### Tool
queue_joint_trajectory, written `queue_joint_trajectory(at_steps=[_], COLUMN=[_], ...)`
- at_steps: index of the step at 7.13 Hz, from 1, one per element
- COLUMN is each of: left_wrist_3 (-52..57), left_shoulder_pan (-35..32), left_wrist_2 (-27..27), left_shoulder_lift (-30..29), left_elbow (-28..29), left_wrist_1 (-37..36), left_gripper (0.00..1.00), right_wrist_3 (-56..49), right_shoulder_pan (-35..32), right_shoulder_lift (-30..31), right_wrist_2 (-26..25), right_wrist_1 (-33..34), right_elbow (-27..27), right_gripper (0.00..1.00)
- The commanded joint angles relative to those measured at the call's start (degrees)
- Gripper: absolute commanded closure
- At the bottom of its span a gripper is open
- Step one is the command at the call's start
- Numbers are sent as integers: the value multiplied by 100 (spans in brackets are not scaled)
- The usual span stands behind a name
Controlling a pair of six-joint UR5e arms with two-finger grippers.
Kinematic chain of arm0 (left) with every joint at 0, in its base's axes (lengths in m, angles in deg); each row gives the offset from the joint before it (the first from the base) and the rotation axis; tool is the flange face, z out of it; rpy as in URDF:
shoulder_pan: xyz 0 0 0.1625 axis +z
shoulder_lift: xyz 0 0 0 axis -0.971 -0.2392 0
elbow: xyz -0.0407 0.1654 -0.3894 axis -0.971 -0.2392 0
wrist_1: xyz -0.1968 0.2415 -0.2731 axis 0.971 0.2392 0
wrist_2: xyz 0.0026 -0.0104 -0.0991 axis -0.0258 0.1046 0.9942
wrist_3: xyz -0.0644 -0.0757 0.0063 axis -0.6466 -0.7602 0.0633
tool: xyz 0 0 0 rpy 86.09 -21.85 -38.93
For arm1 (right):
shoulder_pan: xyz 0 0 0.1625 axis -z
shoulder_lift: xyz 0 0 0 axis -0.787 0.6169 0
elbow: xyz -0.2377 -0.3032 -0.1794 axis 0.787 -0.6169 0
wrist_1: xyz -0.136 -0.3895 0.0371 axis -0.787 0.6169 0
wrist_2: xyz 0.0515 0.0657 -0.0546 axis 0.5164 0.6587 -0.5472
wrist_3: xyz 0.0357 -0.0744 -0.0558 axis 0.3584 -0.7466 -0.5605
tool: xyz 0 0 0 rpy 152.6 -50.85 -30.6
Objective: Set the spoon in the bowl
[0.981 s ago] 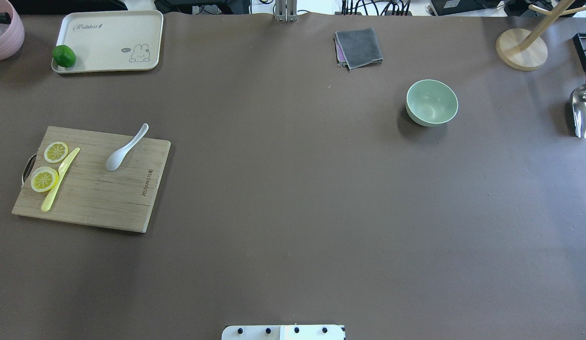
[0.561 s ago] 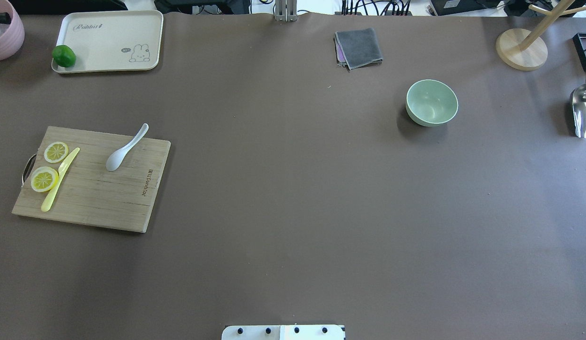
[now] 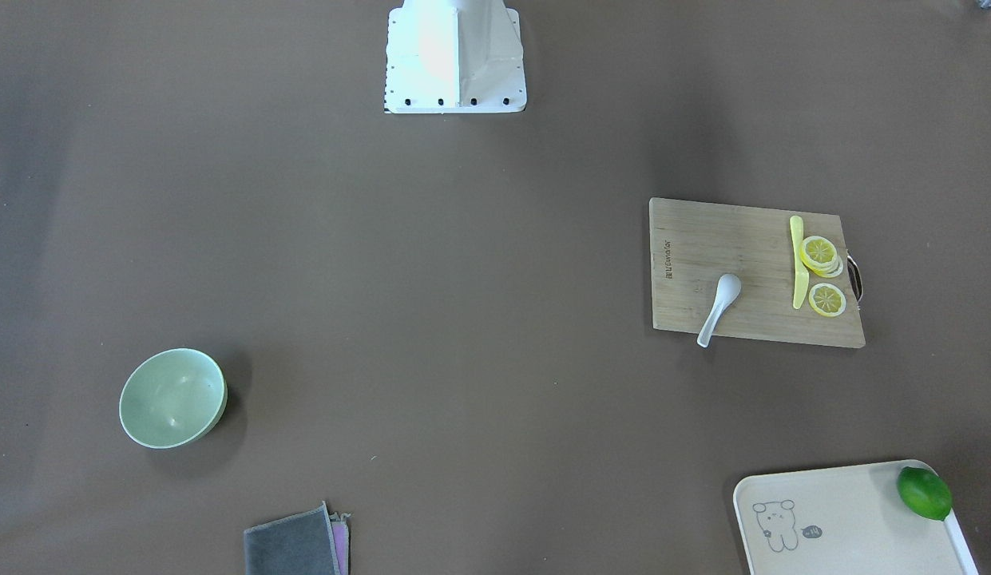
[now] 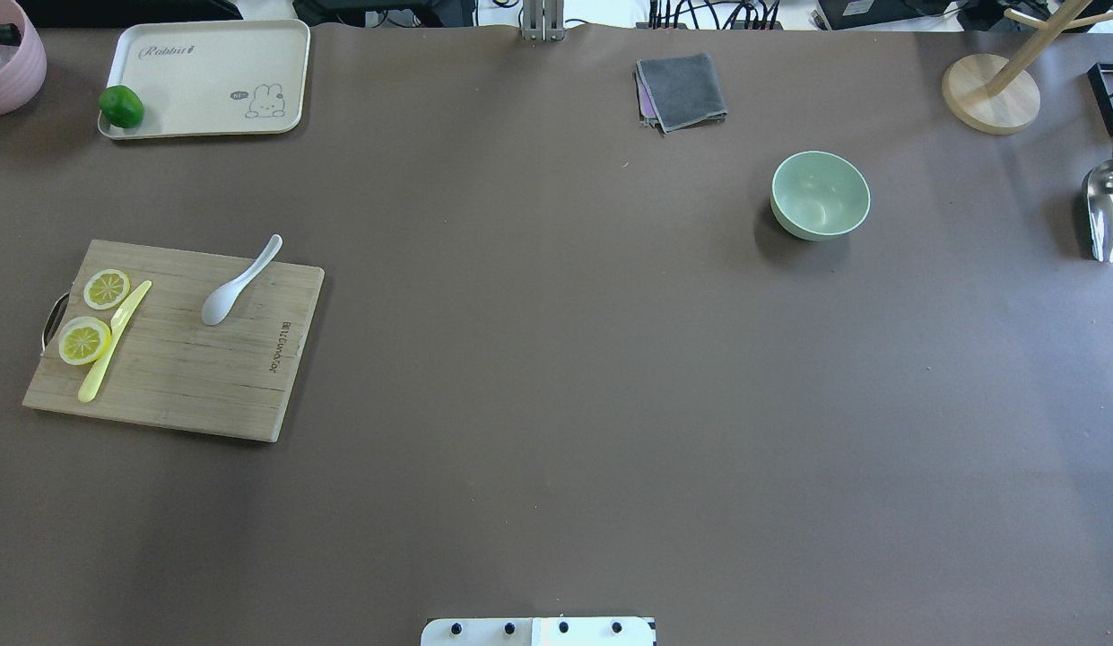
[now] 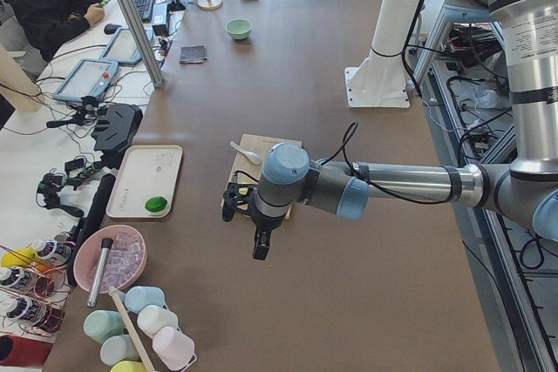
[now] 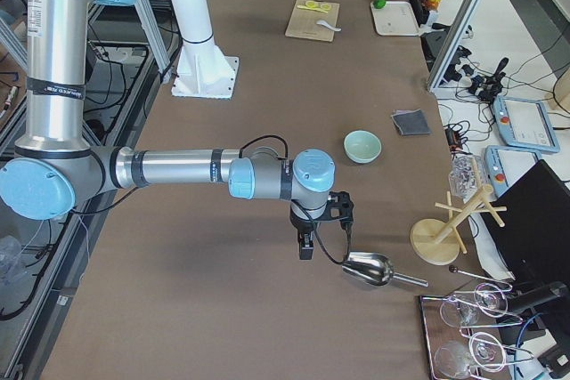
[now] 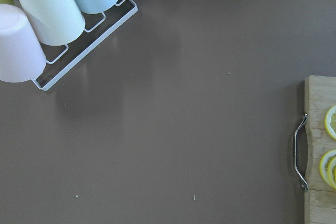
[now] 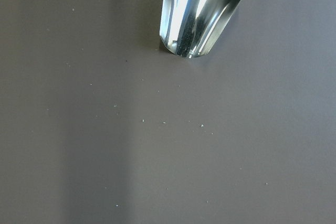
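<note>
The white spoon (image 4: 238, 285) lies on the wooden cutting board (image 4: 188, 359) at the table's left, scoop toward me, handle tip past the far edge. It also shows in the front view (image 3: 719, 307). The mint-green bowl (image 4: 820, 194) stands empty at the far right, also in the front view (image 3: 172, 397). My left gripper (image 5: 259, 246) shows only in the exterior left view, hanging above the table off the board's handle end; it is open. My right gripper (image 6: 305, 251) shows in the exterior right view, near a metal scoop (image 6: 370, 269); it is open.
A yellow knife (image 4: 113, 343) and lemon slices (image 4: 84, 340) lie on the board's left part. A cream tray (image 4: 215, 54) with a lime (image 4: 121, 106) sits far left. A grey cloth (image 4: 682, 91), a wooden stand (image 4: 990, 93) and a cup rack (image 7: 52, 14) are around.
</note>
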Motion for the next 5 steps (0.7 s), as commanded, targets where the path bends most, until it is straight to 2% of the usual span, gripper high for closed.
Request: queue_joint_trajectory(at_steps=[1, 5], left_wrist_3=[0, -9], left_shoulder_pan=[0, 61], left_wrist_2=[-2, 50], left_shoulder_lift=[-45, -63], left_elbow=[33, 16], left_wrist_1=[0, 9], left_gripper=[2, 2], right_wrist_3=[-4, -4], right_shoulder_pan=[0, 0], right_shoulder_lift=[-14, -14], right_wrist_2=[3, -15], right_wrist_1=[0, 0], right_elbow=[5, -12], right_gripper=[0, 0])
